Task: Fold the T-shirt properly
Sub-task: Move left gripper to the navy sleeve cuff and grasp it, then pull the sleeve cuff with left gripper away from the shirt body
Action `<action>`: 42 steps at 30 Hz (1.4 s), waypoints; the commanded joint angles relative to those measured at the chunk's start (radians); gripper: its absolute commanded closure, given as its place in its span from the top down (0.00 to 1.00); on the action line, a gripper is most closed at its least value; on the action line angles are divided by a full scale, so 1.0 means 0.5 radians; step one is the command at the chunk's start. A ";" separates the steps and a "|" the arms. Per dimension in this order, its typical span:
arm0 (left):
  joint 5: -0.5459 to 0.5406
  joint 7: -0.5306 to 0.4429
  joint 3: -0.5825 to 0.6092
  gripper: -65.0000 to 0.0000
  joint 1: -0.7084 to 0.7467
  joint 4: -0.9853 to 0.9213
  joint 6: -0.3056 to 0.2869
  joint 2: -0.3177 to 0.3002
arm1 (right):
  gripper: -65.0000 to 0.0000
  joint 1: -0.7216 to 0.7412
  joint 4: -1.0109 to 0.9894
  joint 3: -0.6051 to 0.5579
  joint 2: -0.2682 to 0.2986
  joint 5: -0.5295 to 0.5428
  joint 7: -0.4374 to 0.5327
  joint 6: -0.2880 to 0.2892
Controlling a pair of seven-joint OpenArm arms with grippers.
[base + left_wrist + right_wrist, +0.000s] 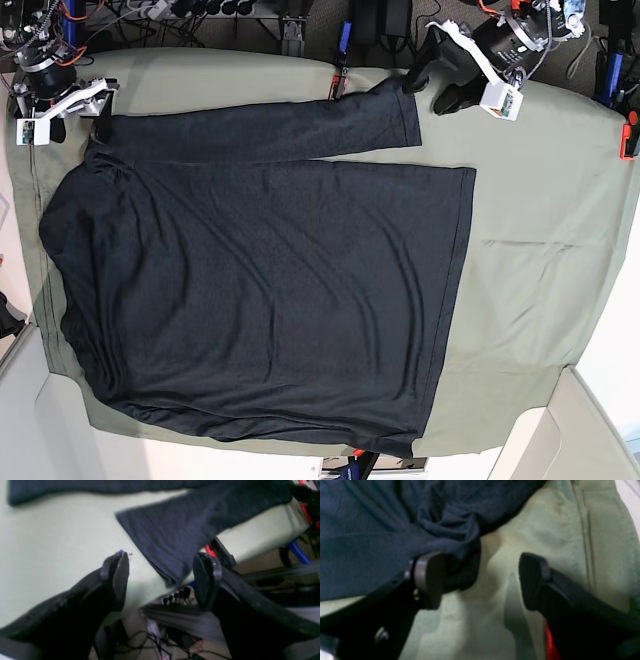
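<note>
The dark charcoal T-shirt (260, 300) lies spread flat on the olive cloth, with one long sleeve (270, 130) stretched along the far edge. My left gripper (430, 88) stands open at the sleeve's cuff (170, 555). In the left wrist view the cuff end lies just beyond and between the two fingers of that gripper (162, 577), at the table's edge. My right gripper (80, 127) stands open at the shoulder end of the sleeve. In the right wrist view, bunched shirt fabric (450, 530) touches one finger of that gripper (481, 580), and bare cloth lies under the gap.
The olive-green table cloth (540, 250) covers the table. Cables and power strips (200, 12) lie past the far edge. Red and blue clamps (338, 80) sit on that edge, with another clamp (628, 135) at the right side. A white panel (560, 430) stands at the near right corner.
</note>
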 commanded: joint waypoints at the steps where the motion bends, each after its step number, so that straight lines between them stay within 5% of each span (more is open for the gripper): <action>1: -0.031 -0.034 0.010 0.65 -0.006 0.008 -0.024 -0.010 | 0.69 0.001 0.028 0.015 0.027 0.016 0.045 0.014; 27: 0.283 -0.045 0.246 0.60 -0.194 -0.201 0.107 0.098 | 0.68 -0.004 0.028 0.015 0.026 0.015 0.054 0.014; 29: 0.283 -0.045 0.246 0.34 -0.194 -0.201 0.107 0.098 | 0.56 -0.003 0.029 0.014 0.026 0.016 0.054 0.014; 31: 0.283 -0.044 0.246 0.05 -0.193 -0.201 0.106 0.098 | 0.30 -0.003 0.028 0.015 0.026 0.016 0.054 0.014; 32: 0.284 -0.043 0.246 0.00 -0.193 -0.201 0.106 0.098 | 0.16 -0.003 0.028 0.015 0.026 0.016 0.054 0.014; 34: 0.285 -0.043 0.244 0.00 -0.193 -0.201 0.104 0.098 | 0.00 -0.003 0.028 0.015 0.026 0.016 0.054 0.014; 37: 0.284 -0.043 0.224 0.00 -0.193 -0.195 -0.017 0.098 | 0.00 -0.003 0.029 0.015 0.025 0.015 0.053 0.015; 42: 0.258 -0.041 0.095 0.00 -0.152 -0.108 -0.024 0.093 | 0.00 -0.005 0.068 0.052 0.026 0.016 -0.086 0.071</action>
